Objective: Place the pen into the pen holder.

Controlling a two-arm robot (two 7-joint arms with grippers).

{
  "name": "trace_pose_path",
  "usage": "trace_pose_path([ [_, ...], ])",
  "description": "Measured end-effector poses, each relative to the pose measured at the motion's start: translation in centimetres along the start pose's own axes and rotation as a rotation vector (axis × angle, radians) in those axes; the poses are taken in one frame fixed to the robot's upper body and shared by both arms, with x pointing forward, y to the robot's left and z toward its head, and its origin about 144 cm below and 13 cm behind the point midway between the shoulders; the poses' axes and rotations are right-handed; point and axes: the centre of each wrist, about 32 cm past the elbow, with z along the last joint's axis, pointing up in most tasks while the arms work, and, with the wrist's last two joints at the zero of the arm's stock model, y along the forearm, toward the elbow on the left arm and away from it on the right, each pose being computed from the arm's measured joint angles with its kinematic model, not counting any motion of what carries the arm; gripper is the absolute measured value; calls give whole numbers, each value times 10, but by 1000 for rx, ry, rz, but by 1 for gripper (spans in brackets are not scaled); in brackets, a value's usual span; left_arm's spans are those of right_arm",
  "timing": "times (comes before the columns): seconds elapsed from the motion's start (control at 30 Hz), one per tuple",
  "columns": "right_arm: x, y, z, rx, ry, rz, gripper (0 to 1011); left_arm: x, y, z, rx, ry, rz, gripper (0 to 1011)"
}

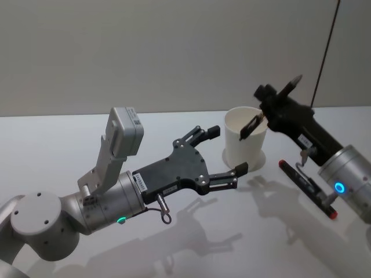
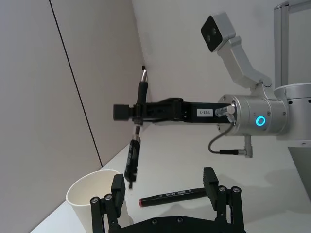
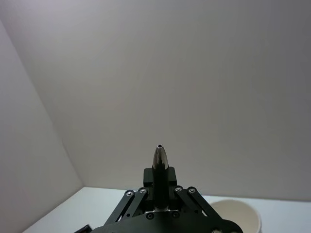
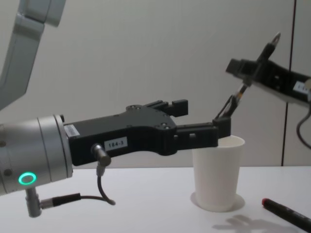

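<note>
The pen holder [image 1: 244,145] is a white paper cup standing upright on the table right of centre. My right gripper [image 1: 271,104] is shut on a dark pen [image 1: 251,125] and holds it tilted above the cup. The pen's silver tip points up and back, and its lower end hangs just over the cup's mouth. The left wrist view shows the pen [image 2: 132,158] nearly upright in the right gripper [image 2: 138,111] above the cup [image 2: 90,194]. My left gripper [image 1: 227,152] hovers open just left of the cup, holding nothing. In the chest view its finger hides the pen's lower end.
A black marker with a red cap [image 1: 307,188] lies flat on the table right of the cup, under my right arm; it also shows as the marker [image 2: 172,196] in the left wrist view. A thin dark seam [image 1: 326,52] runs down the wall at the back right.
</note>
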Motion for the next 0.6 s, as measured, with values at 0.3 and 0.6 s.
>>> trace_pose_path([
  [0.3,5,9,7,80,-153,-11,145,0,0,0,0,0,0,1001],
  [0.6,8,19,10,105,-318,-18,145,0,0,0,0,0,0,1001],
])
